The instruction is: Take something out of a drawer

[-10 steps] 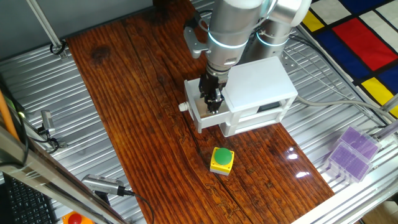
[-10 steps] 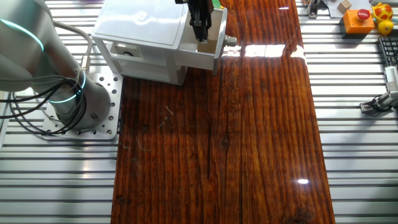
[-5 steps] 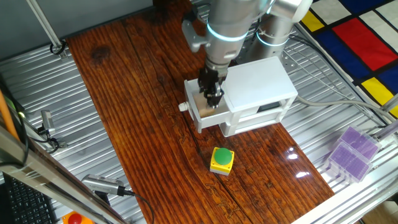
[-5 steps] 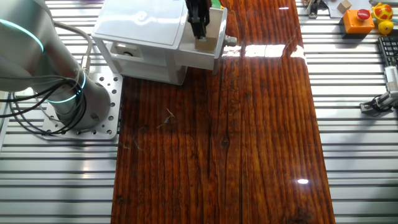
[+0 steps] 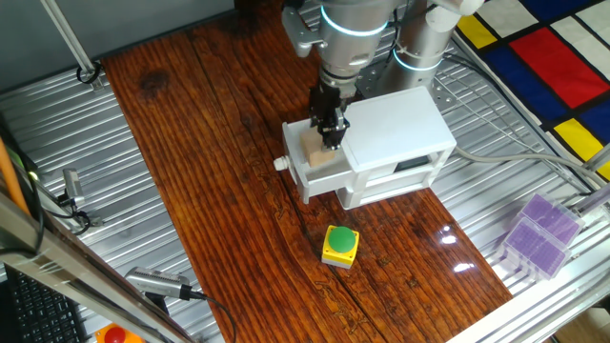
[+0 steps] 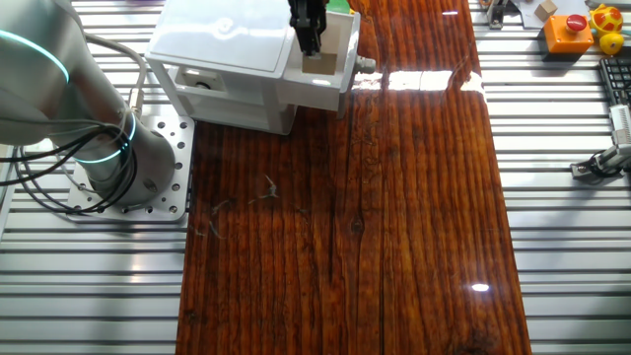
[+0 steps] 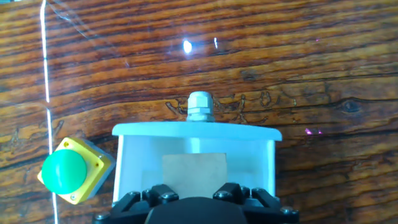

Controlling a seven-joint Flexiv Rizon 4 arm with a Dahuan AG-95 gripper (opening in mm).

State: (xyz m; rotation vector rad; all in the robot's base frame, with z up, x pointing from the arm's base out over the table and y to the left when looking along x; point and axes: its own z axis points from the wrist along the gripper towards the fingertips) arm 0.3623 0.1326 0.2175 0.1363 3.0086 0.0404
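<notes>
The white cabinet [image 5: 396,124] [image 6: 222,39] has its upper drawer [image 5: 307,178] [image 6: 330,94] [image 7: 196,130] pulled out, round knob [image 5: 280,164] [image 7: 199,106] toward the table's middle. Over the open drawer hangs my gripper [image 5: 330,141] [image 6: 309,44] [image 7: 194,190], pointing down. The tan cube [image 5: 315,158] [image 6: 320,62] [image 7: 194,169] is at its tips, still within the drawer's walls. In the hand view the cube fills the gap between the two black fingers, so the gripper looks shut on it. The fingertips themselves are hidden.
A yellow box with a green button [image 5: 340,245] [image 7: 69,171] lies on the wood just in front of the drawer. The arm's base [image 6: 108,148] stands behind the cabinet. A purple box [image 5: 538,233] and toys [image 6: 567,30] lie off the board on the metal slats.
The gripper has risen a little, its tips still inside the drawer, and the cube has come up slightly with it. Drawer and button box have not moved.
</notes>
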